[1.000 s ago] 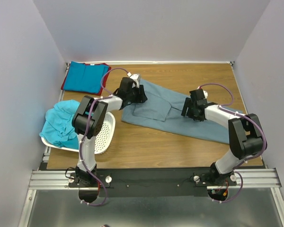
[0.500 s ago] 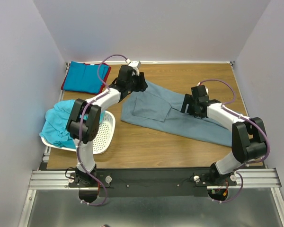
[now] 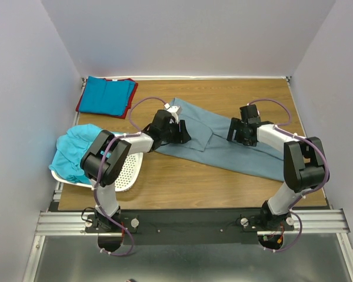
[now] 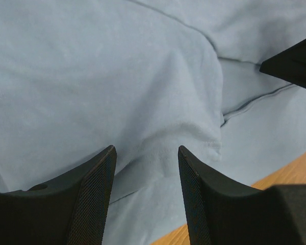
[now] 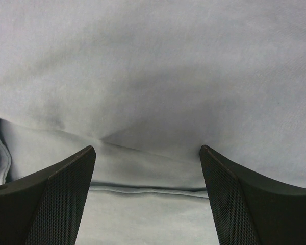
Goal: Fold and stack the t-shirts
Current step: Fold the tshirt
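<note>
The grey-blue t-shirt (image 3: 223, 151) lies on the wooden table (image 3: 182, 182) as a long folded band, running diagonally from back centre to front right. My left gripper (image 3: 181, 133) hovers low over its left end, open; in the left wrist view (image 4: 146, 150) a soft fold of the cloth (image 4: 143, 92) lies beneath the jaws. My right gripper (image 3: 233, 131) is over the band's middle, open wide (image 5: 148, 149), above a hem line in the cloth (image 5: 153, 190). A folded bright blue t-shirt (image 3: 106, 96) rests on a red one (image 3: 79, 106) at the back left. The turquoise t-shirt (image 3: 75, 151) sits bunched in the basket.
The white perforated basket (image 3: 132, 167) stands at the left edge, close to the left arm's elbow. Pale walls close the table on the left, back and right. A metal rail (image 3: 188, 222) runs along the near edge.
My left gripper has swung from the shirt's back corner toward the near side, down onto the left end. The right gripper has opened a little wider and barely shifted.
</note>
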### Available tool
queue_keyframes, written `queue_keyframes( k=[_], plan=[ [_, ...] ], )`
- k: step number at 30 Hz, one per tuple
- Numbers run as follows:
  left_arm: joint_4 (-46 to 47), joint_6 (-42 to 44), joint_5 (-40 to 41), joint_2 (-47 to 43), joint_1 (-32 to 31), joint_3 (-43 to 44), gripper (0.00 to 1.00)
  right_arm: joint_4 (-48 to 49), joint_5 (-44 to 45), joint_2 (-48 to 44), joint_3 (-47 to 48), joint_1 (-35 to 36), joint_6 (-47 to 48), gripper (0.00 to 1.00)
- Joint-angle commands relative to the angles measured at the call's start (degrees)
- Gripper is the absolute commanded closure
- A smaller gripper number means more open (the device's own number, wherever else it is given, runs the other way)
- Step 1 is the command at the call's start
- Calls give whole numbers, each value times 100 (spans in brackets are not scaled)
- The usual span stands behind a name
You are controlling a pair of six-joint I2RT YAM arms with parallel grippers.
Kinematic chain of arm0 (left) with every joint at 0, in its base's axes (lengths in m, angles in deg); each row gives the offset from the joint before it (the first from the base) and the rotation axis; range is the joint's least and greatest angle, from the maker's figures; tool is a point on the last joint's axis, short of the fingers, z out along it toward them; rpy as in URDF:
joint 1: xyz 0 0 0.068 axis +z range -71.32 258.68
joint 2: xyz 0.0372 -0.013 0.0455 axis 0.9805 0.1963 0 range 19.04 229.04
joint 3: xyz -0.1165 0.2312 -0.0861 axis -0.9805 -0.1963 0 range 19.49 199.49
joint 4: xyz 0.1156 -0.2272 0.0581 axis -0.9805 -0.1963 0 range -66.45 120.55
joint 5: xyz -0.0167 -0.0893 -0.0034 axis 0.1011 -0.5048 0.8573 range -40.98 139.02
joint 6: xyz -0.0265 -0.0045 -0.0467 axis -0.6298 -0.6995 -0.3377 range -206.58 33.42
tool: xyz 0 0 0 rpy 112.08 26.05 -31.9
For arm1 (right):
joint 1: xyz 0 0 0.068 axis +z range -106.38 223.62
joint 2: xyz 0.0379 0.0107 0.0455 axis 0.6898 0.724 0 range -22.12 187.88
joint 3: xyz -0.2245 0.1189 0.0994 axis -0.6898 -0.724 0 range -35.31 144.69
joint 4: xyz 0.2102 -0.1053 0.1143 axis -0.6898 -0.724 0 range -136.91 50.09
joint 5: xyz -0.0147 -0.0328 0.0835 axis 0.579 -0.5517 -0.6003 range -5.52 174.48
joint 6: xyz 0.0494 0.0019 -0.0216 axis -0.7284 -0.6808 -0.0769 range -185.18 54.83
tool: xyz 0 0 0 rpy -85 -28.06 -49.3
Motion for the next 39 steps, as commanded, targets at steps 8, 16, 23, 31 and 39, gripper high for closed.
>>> queue_keyframes(
  k=[8,16,23,31,39],
  plan=[
    [90,152,152,390,186,238,40,-4,-948,116,-404,-28,70,11],
    [-833,724,232,1085,521,1486,40,-4,-1492,-252,-878,-28,8,11],
    [-1168,891,241,1498,618,2268,40,14,-1749,-499,-1204,-28,-18,11],
    [-1256,813,486,736,574,2314,40,-4,-1819,-885,-1187,-19,-9,11],
    [-826,479,1110,-601,170,646,40,-4,-1600,-860,-888,-19,44,10]
  ],
)
